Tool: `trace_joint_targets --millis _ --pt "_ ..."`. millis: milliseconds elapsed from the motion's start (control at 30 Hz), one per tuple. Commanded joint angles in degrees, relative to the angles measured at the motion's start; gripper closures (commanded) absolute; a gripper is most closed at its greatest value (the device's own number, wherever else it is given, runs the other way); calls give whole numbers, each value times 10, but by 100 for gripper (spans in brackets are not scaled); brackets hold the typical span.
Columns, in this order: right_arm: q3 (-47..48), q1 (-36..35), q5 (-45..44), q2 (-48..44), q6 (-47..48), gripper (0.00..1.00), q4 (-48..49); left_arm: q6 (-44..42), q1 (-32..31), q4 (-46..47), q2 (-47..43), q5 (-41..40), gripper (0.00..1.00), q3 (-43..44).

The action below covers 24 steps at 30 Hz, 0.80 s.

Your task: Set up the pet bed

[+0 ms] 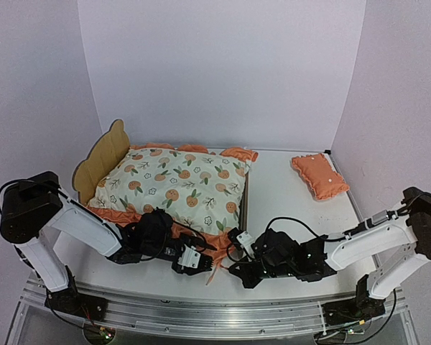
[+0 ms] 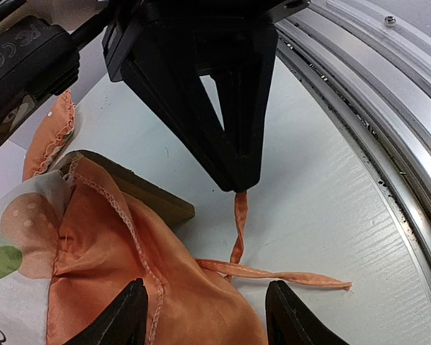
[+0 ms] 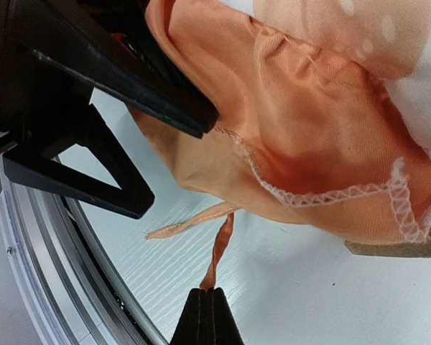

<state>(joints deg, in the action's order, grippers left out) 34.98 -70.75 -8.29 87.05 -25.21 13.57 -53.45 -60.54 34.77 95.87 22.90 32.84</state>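
The pet bed (image 1: pixel 100 159) stands at the table's left, its plywood headboard at the far left. An orange-print mattress pad (image 1: pixel 176 183) covers it. The bed's near wooden corner (image 2: pixel 152 200) pokes out from under the pad's orange ruffle (image 2: pixel 201 302). My right gripper (image 3: pixel 214 293) is shut on a thin orange tie ribbon (image 3: pixel 219 248) that comes from the ruffle. A second ribbon (image 2: pixel 287 276) lies flat on the table. Just left of the right gripper (image 1: pixel 235 270), my left gripper (image 2: pixel 205 316) hangs open over the ruffle's edge, holding nothing.
A small orange pillow (image 1: pixel 320 175) lies at the back right of the white table (image 1: pixel 287 194). The metal rail (image 2: pixel 388 108) of the table's near edge runs close beside both grippers. White walls enclose the table on three sides.
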Motion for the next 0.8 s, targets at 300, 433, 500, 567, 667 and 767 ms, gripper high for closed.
trace_joint_targets --millis 300,433,500,567,667,767 --pt "7 3 -5 -11 12 100 0 9 -8 35 21 -41 98 46" --pt "9 7 -2 -12 11 100 -3 43 -8 1 -7 -31 100 58" --pt "11 10 -1 -13 11 100 -6 61 -8 -9 -22 -33 100 66" --pt "14 12 1 -14 10 100 -13 77 -7 -20 -39 -41 100 76" --pt "17 15 6 -13 11 100 -18 89 0 -42 -66 -44 100 88" --pt "21 15 10 -9 13 100 -20 103 11 -47 -89 -50 100 94"
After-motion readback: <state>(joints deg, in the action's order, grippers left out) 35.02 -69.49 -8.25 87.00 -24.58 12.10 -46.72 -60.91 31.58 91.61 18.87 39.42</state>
